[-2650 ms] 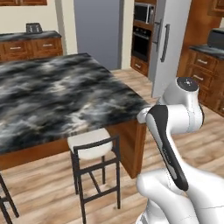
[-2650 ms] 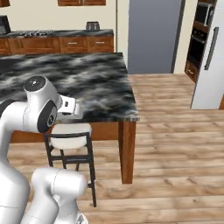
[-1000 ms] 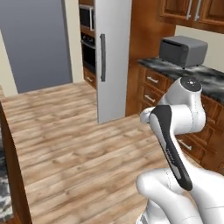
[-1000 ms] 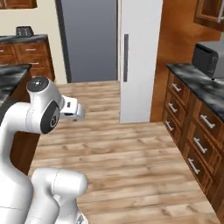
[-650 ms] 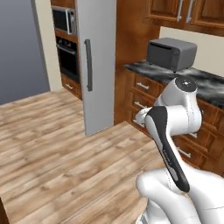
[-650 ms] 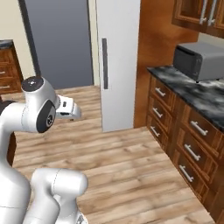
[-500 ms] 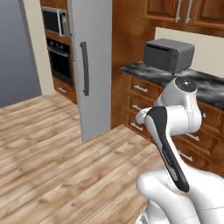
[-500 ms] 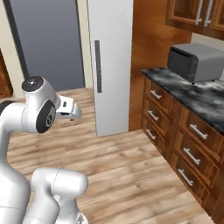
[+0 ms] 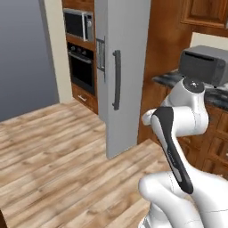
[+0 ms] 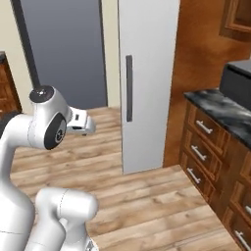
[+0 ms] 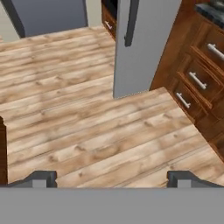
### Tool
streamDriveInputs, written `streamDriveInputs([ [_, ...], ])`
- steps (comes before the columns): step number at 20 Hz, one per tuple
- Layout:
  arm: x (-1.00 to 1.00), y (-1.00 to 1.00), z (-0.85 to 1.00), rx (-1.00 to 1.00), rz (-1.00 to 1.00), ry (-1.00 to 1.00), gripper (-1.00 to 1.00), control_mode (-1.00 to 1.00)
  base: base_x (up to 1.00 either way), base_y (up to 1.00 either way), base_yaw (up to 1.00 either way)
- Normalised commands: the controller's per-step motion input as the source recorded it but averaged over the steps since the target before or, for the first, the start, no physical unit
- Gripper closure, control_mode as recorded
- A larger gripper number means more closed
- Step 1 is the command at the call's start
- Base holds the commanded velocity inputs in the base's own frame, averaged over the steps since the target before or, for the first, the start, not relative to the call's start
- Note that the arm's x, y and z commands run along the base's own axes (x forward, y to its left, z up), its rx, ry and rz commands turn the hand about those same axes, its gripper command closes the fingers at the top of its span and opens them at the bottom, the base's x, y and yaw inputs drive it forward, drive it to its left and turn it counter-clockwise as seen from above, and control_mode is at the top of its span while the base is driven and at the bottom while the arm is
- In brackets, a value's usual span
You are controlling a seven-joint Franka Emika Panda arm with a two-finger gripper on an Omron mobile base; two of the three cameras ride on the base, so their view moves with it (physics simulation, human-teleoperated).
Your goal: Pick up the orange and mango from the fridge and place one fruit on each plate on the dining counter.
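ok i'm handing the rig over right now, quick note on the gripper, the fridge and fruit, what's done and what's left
Gripper: open and empty, pointing down at the wood floor, in front of the fridge.
Fridge: one door open, dark handle facing the robot, just ahead beside the wooden drawers.
Orange, mango: presumably inside the open fridge.
Done: nothing picked up yet.
Left: go round the open fridge door, take out both fruits, carry them to the dining counter and put one on each plate.

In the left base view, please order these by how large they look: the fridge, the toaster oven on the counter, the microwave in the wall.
1. fridge, clearly the largest.
2. toaster oven, which stands nearer the camera.
3. microwave, the smallest.
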Motion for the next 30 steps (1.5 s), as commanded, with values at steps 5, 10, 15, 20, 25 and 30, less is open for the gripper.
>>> streamDriveInputs([
  [5,0.00,0.00,0.00,0.00,0.00,0.00,-1.00,1.00,1.00,0.43,0.30],
  [10,0.00,0.00,0.00,0.00,0.00,0.00,-1.00,1.00,1.00,0.39,0.01],
  [15,0.00,0.00,0.00,0.00,0.00,0.00,-1.00,1.00,1.00,0.85,-0.17],
  [20,0.00,0.00,0.00,0.00,0.00,0.00,-1.00,1.00,1.00,0.94,-0.32],
  [25,0.00,0.00,0.00,0.00,0.00,0.00,-1.00,1.00,1.00,0.92,-0.48],
  [30,0.00,0.00,0.00,0.00,0.00,0.00,-1.00,1.00,1.00,0.58,-0.46],
])
